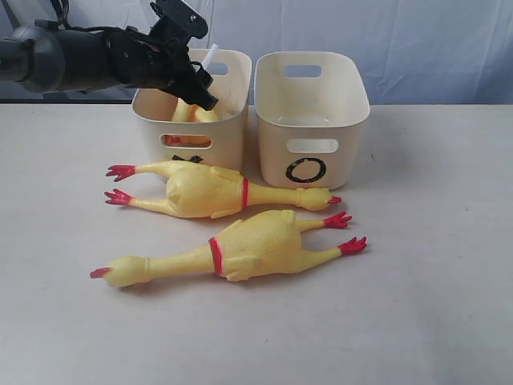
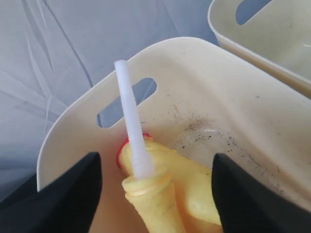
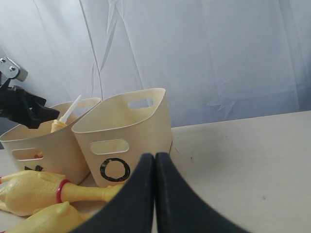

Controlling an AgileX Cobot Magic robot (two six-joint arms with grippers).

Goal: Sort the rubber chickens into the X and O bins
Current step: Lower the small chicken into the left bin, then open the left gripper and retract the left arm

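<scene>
The left end effector (image 2: 155,194) stands wide over the X bin (image 1: 228,132), its fingers either side of, not gripping, the white-tubed small chicken (image 2: 150,194) inside. The right end effector (image 3: 155,194) is closed and empty. Two large chickens (image 1: 212,192) (image 1: 240,249) lie on the bench (image 1: 433,265) near the O bin (image 1: 309,120).

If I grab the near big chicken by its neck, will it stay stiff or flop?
The near chicken will probably sag: its neck is long and thin beside a fat body. The puffy shape suggests it is hollow and light. Its smooth skin may slip, so the red band looks like a safer spot.
</scene>
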